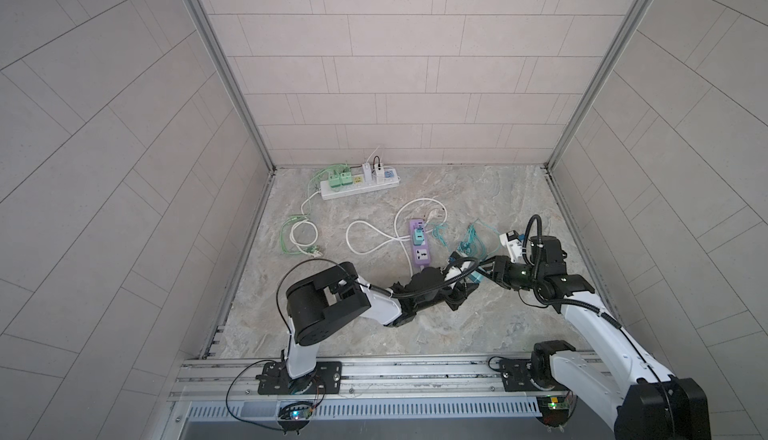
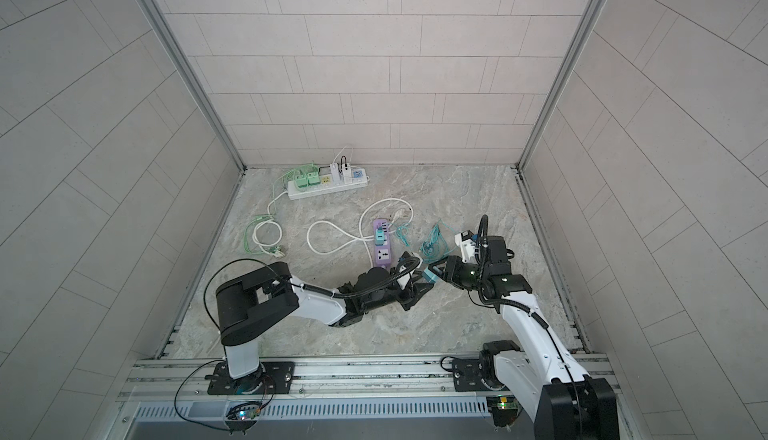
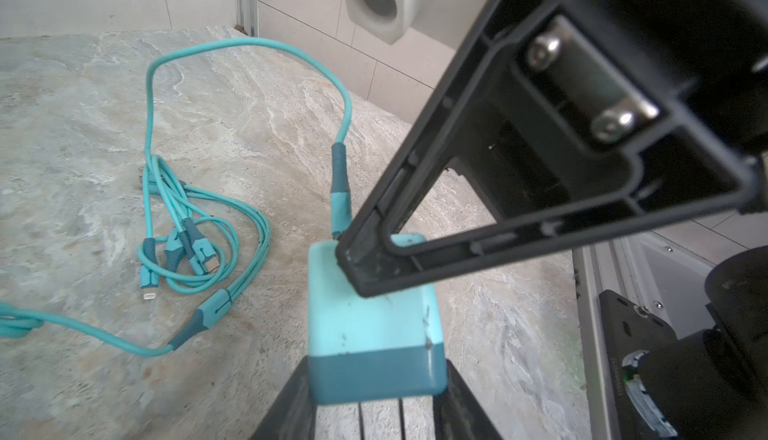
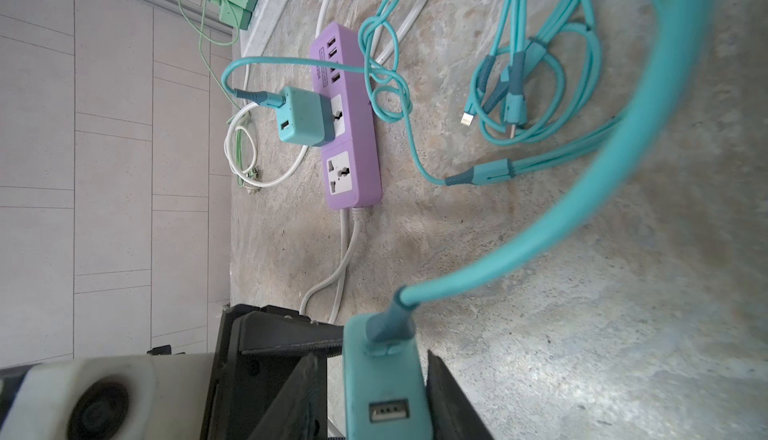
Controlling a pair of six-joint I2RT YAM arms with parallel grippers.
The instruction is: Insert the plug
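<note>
The left claw (image 3: 376,380) clamped the teal plug (image 3: 370,326) by its dark end; in the right wrist view the right claw (image 4: 376,375) straddled it, grip unclear, near the purple power strip (image 4: 353,159); in both top views the claws sat tip to tip over the surface (image 1: 415,326).

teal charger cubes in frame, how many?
2. Plugged teal charger sits in the purple power strip, mid-table; held teal charger is gripped by left gripper and right gripper. No others visible.
</note>
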